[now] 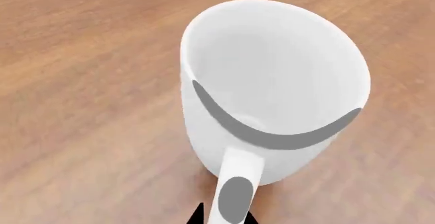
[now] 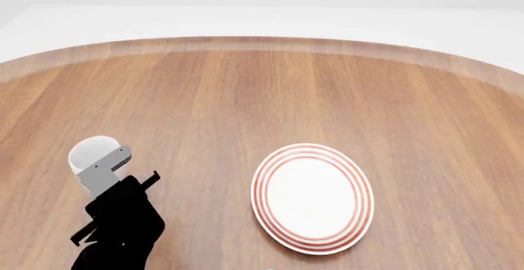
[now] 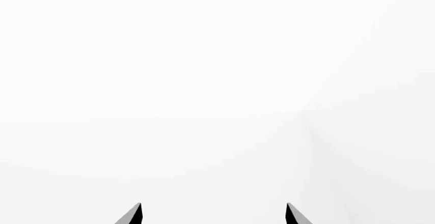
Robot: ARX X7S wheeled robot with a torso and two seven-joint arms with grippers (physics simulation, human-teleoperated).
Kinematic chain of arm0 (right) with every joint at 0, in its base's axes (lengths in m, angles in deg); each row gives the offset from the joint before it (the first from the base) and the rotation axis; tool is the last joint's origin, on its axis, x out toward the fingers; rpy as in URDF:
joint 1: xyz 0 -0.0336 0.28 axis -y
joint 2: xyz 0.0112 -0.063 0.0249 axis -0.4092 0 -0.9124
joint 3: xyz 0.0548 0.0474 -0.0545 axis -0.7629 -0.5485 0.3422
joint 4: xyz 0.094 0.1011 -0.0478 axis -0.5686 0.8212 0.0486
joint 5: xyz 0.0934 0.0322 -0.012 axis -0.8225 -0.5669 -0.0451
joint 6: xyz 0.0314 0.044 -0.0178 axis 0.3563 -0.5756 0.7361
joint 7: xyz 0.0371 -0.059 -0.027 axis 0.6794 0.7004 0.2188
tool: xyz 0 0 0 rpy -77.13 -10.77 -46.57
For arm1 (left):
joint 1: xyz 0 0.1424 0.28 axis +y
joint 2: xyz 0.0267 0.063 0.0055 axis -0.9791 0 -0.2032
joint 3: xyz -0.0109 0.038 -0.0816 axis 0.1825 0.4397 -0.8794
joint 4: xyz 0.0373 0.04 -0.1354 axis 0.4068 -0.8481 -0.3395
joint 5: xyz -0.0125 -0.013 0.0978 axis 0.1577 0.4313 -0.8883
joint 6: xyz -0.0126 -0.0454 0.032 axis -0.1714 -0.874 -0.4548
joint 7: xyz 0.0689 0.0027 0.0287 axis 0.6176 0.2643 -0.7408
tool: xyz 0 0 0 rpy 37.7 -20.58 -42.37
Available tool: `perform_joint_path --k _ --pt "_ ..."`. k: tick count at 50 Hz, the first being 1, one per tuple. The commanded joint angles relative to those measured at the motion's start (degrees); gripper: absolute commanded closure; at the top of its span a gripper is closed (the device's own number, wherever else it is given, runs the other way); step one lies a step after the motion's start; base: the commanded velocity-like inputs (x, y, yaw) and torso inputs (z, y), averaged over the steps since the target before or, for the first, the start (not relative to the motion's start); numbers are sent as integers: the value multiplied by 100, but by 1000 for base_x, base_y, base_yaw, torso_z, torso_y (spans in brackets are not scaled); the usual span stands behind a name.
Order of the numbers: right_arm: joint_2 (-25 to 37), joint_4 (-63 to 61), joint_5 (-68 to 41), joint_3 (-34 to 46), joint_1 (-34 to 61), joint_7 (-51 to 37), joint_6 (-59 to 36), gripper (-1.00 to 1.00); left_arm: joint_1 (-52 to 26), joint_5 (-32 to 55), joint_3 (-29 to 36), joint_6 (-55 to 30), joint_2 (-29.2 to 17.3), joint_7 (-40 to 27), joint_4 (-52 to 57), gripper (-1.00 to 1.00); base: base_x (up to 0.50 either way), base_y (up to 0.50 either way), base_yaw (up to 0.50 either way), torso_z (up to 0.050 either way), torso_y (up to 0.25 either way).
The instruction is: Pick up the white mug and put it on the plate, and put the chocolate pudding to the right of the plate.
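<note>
Left gripper (image 2: 123,167) looks pinched on the white mug (image 2: 92,153) by its handle near the tabletop's (image 2: 245,98) left edge, right gripper (image 3: 213,215) spread and empty, and that thin hold could let it swing short of the plate (image 2: 312,197).

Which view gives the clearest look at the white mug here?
The left wrist view: the white mug fills the frame, showing its open interior and handle. In the head view only its top shows, the left arm covering the rest. The right wrist view shows no mug, only blank white background.
</note>
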State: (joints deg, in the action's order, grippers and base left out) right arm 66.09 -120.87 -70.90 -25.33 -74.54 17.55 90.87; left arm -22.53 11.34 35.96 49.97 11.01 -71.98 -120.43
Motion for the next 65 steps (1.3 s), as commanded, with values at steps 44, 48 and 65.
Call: perform_joint_path --k 44,48,65 --pt "-31 -5 62 -187 -86 67 87 -100 -2227 514 3044 -2410 -1136 4954 4204 100 0 0 0 0 0" --pt "-24 8 53 -183 -80 62 89 -100 -2436 831 3009 -2586 -926 5282 3786 100 0 0 0 0 0" --pt "56 -107 -36 -277 -126 -25 3 -100 -2807 1136 3555 -3170 -480 6249 3121 100 0 0 0 0 0"
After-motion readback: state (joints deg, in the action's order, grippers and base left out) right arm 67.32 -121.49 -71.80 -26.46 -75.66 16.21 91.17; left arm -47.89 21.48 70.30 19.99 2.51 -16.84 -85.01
